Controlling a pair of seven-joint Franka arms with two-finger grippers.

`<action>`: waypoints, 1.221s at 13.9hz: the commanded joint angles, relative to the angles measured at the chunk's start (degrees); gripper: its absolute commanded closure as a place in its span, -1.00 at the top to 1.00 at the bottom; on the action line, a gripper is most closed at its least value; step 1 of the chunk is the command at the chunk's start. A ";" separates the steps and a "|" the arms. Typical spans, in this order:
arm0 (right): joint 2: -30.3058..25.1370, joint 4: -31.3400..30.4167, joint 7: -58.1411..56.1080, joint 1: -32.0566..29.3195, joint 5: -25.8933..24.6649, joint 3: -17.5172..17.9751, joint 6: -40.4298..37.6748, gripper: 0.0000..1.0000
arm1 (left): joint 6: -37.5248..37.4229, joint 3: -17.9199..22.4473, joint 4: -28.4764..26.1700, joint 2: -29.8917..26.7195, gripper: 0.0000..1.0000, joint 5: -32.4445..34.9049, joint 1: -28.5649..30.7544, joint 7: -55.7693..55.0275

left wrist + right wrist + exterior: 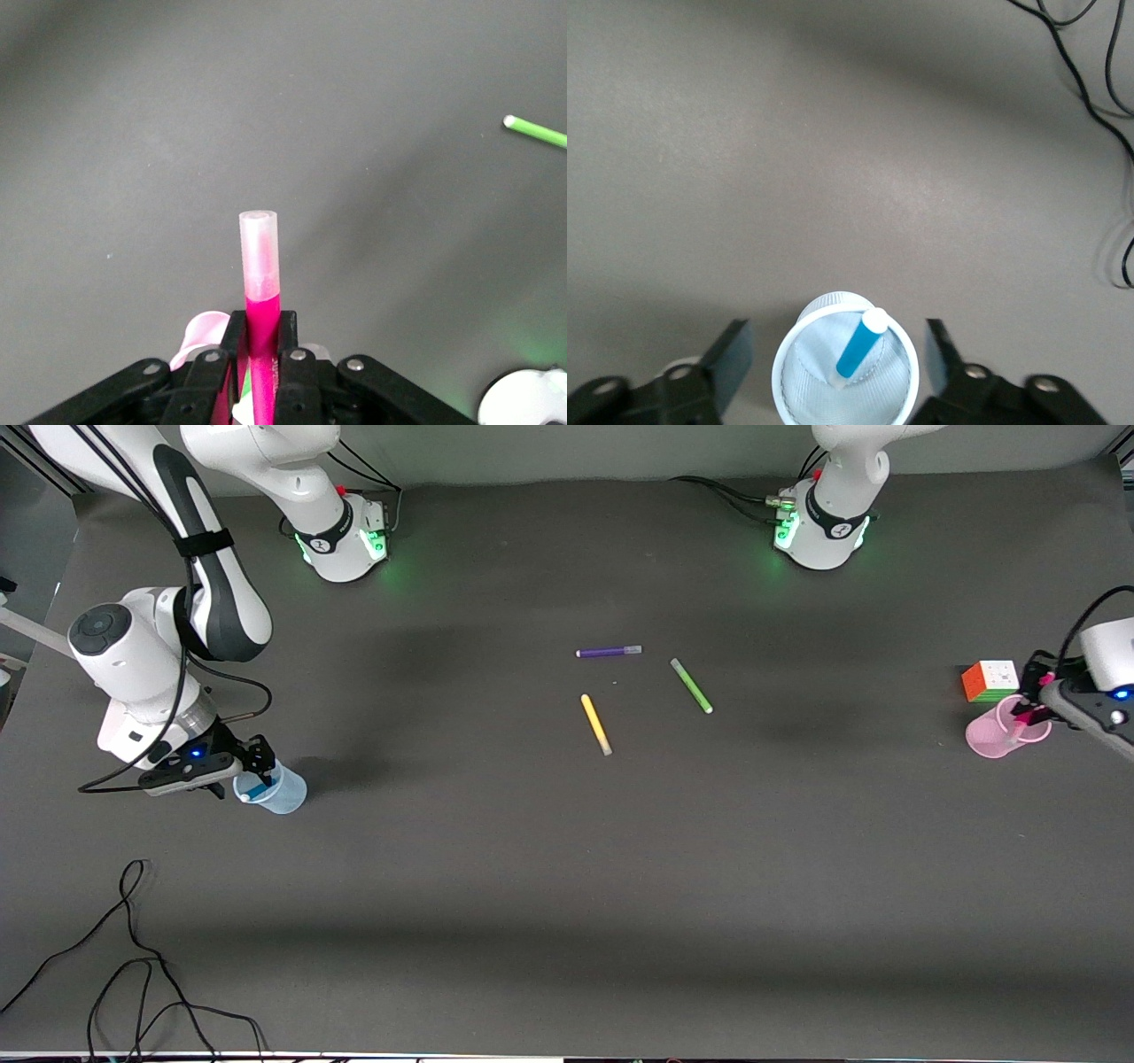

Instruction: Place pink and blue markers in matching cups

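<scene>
I see no readable writing or brand marks on anything from my seat. The dark table (549, 886) carries everything. My right arm, based at the front view's left, hangs its gripper (252, 766) over the blue cup (275, 790) at that arm's end of the table. My left arm's gripper (1036, 707) is over the pink cup (997, 735) at the left arm's end, just beside a multicoloured puzzle cube (990, 680), which sits farther from the front camera than the cup.

The right wrist view gives me what the front view only hints at: the right gripper's (831, 354) fingers (726, 354) stand wide apart on either side of the blue cup (788, 381), and the blue marker (859, 345) leans inside it, white tip up, free of the fingers.

The left wrist view shows the left gripper (259, 341) clamped on the pink marker (260, 274), its pale end pointing away from the camera; a bit of the pink cup (202, 329) peeks out past the fingers (232, 341).

Mid-table lie a purple marker (609, 652), a green marker (691, 685) and a yellow marker (595, 724), well apart from both cups. A loose black cable (133, 957) lies near the front camera at the right arm's end.
</scene>
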 commanded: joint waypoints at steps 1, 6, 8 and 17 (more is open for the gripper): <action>-3.45 0.67 -1.28 0.82 1.28 -0.27 -4.26 1.00 | 2.36 -0.56 -3.67 -1.48 -1.00 -4.86 5.55 12.61; -4.42 14.18 -0.05 0.91 4.17 0.17 -26.73 1.00 | 2.46 -0.56 -6.57 -0.07 -1.00 -12.86 14.07 35.19; -4.33 19.37 0.39 0.91 5.32 0.61 -34.39 1.00 | 2.46 -0.47 -7.53 1.07 -1.00 -15.49 16.80 43.98; -5.65 32.74 14.69 1.00 4.80 4.73 -53.83 1.00 | 2.28 -0.56 -7.45 15.21 -1.00 -25.78 28.40 75.38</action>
